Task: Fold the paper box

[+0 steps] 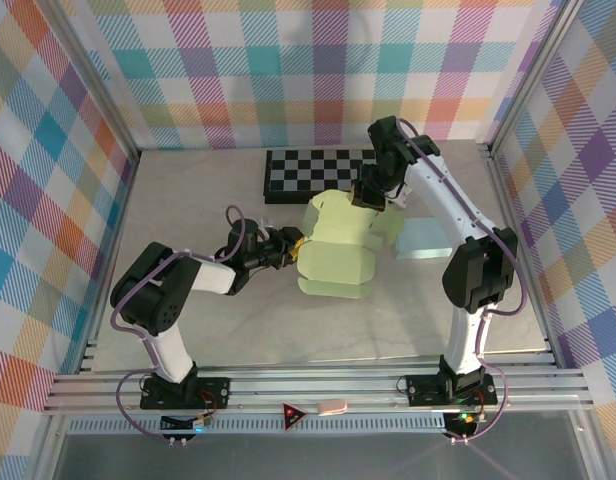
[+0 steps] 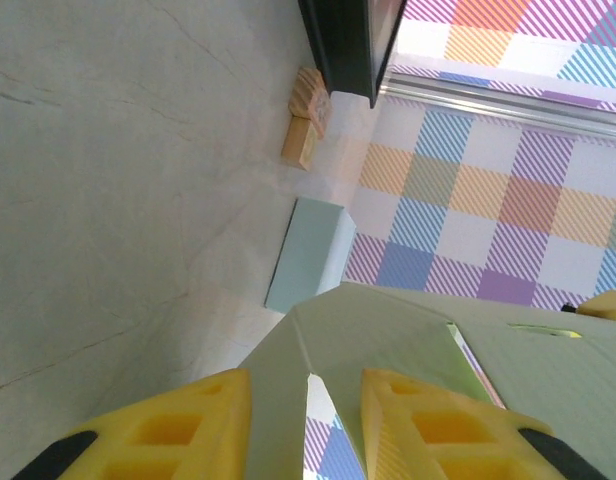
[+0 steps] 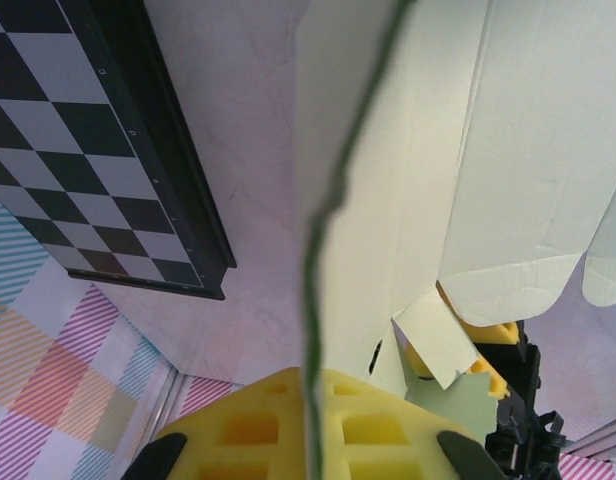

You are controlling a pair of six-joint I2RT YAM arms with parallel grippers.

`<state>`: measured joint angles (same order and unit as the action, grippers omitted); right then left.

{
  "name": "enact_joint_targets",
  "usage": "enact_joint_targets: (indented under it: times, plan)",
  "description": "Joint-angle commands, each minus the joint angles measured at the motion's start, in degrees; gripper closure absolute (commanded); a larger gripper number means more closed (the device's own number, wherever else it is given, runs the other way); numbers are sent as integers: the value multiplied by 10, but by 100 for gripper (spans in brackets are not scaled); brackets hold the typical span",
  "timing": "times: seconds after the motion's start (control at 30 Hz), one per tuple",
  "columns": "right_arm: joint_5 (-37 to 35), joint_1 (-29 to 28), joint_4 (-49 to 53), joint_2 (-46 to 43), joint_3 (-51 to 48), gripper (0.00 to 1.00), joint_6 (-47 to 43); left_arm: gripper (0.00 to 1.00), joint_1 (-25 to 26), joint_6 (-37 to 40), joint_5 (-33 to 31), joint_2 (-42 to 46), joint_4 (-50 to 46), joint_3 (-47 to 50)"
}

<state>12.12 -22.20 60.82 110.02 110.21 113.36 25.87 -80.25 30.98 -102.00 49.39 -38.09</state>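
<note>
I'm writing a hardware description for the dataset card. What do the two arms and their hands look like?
Both arms have white links and bulky black joint housings, with purple cables looped alongside. The left hand and right hand carry yellow fingers moulded with square hollows and black patches.

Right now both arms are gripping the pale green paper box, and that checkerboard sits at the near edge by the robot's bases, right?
Not quite. Only the right gripper holds the paper box, and the checkerboard lies at the far side of the table, beyond the box, as the top external view shows.
</note>
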Motion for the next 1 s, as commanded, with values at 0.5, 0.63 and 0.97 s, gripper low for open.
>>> enact_joint_targets:
  times: [0.5,0.63,0.97]
  plan:
    - [31,27,-55,-30,-64,100,27,58,27,59,13,37,-7,7]
    - [40,25,-61,-34,-68,100,23,57,27,58,15,23,-3,-3]
    - [-5,2,-192,-70,-175,100,-42,51,9,156,-51,161,-347,-1]
